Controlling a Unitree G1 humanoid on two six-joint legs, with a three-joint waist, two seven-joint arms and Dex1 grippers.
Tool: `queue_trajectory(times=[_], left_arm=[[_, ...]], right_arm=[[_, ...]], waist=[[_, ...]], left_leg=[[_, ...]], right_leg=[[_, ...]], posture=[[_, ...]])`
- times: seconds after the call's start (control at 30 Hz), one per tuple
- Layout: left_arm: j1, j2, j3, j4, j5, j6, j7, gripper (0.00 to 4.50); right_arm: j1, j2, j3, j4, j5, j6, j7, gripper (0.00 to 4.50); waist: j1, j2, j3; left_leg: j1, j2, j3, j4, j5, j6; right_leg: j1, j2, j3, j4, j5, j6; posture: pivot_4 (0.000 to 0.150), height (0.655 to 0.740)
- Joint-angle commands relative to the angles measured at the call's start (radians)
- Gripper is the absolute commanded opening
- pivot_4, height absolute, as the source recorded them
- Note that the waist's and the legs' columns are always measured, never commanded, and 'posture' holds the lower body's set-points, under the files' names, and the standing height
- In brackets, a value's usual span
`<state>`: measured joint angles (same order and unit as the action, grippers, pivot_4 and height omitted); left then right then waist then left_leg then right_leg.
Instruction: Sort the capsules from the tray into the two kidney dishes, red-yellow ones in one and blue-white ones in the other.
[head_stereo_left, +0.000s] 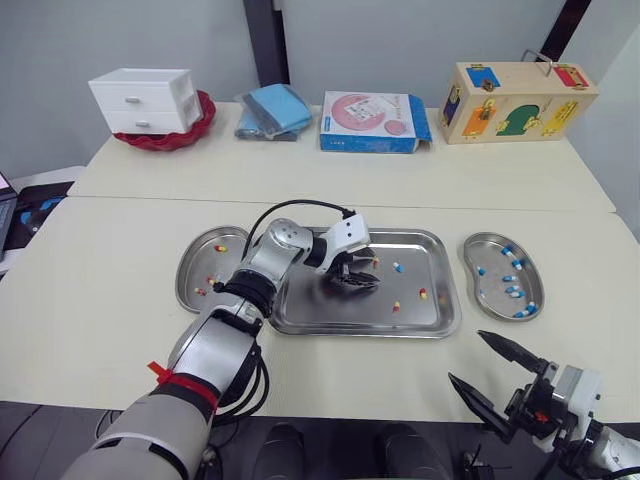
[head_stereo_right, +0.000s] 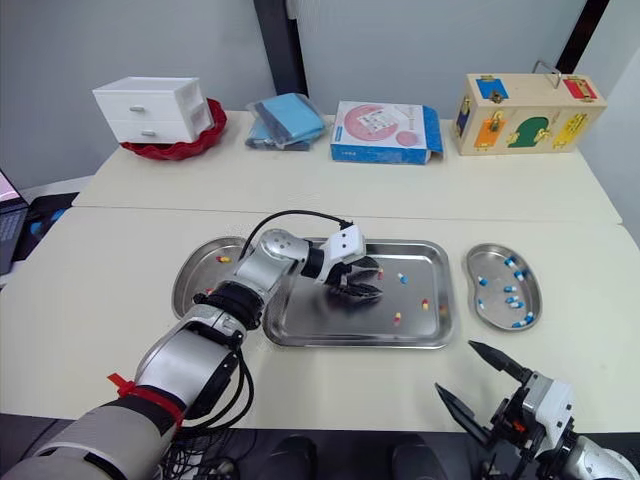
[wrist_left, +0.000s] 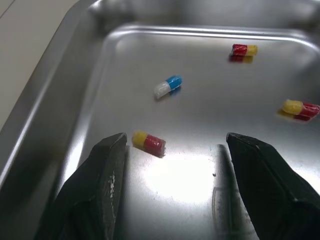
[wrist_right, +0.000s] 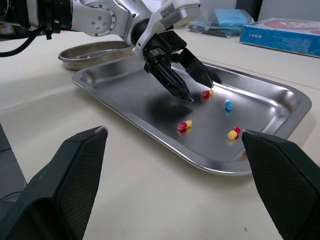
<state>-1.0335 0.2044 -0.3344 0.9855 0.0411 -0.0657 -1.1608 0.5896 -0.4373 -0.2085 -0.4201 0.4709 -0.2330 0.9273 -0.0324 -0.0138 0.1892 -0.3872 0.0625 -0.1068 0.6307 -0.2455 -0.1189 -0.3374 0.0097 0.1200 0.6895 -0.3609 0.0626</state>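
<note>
The steel tray (head_stereo_left: 300, 305) holds three red-yellow capsules (head_stereo_left: 396, 307) and one blue-white capsule (head_stereo_left: 398, 267). My left gripper (head_stereo_left: 352, 276) is low inside the tray, open. In the left wrist view one red-yellow capsule (wrist_left: 148, 141) lies on the tray floor between its fingers (wrist_left: 107, 165), close to one of them and untouched. The left kidney dish (head_stereo_left: 196, 262) holds a few red-yellow capsules. Several blue-white capsules lie in the right kidney dish (head_stereo_left: 478, 250). My right gripper (head_stereo_left: 466, 357) hovers open and empty over the table's front edge, right of the tray.
On the rear table stand a white drawer box (head_stereo_left: 145, 100) in a red basket, folded blue cloth (head_stereo_left: 272, 110), a blue-pink carton (head_stereo_left: 372, 121) and a wooden lock box (head_stereo_left: 515, 100). A black cable loops from my left wrist over the tray's left end.
</note>
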Motion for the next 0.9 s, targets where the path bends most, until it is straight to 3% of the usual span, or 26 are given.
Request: queue_trajectory(times=[0.03,0.4,0.5,0.63,0.9], left_arm=[[-0.030,-0.013,0.025,0.029,0.011,-0.034,0.020,3.30],[-0.045,-0.030,0.034,0.087,0.051,-0.060,0.041,3.30],[-0.047,-0.035,0.037,0.093,0.056,-0.061,0.044,2.72],[-0.045,-0.034,0.032,0.096,0.072,-0.064,0.047,1.45],[-0.043,-0.030,0.034,0.095,0.083,-0.068,0.048,1.45]], right_arm=[[0.015,0.003,0.001,-0.044,-0.003,-0.017,-0.019,4.50],[0.034,0.009,0.011,-0.064,-0.012,-0.023,-0.054,4.50],[0.036,0.009,0.012,-0.067,-0.013,-0.023,-0.060,4.50],[0.037,0.008,0.012,-0.068,-0.013,-0.024,-0.065,4.50],[0.033,0.006,0.012,-0.070,-0.013,-0.019,-0.072,4.50]], waist=[[0.000,0.000,0.000],[0.000,0.000,0.000],[0.000,0.000,0.000],[0.000,0.000,0.000],[0.000,0.000,0.000]], left_leg=[[0.000,0.000,0.000,0.000,0.000,0.000],[0.000,0.000,0.000,0.000,0.000,0.000],[0.000,0.000,0.000,0.000,0.000,0.000],[0.000,0.000,0.000,0.000,0.000,0.000],[0.000,0.000,0.000,0.000,0.000,0.000]], right_leg=[[0.000,0.000,0.000,0.000,0.000,0.000],[0.000,0.000,0.000,0.000,0.000,0.000],[0.000,0.000,0.000,0.000,0.000,0.000],[0.000,0.000,0.000,0.000,0.000,0.000],[0.000,0.000,0.000,0.001,0.000,0.000]], posture=[[0.150,0.7400],[0.150,0.7400],[0.150,0.7400],[0.150,0.7400],[0.150,0.7400]])
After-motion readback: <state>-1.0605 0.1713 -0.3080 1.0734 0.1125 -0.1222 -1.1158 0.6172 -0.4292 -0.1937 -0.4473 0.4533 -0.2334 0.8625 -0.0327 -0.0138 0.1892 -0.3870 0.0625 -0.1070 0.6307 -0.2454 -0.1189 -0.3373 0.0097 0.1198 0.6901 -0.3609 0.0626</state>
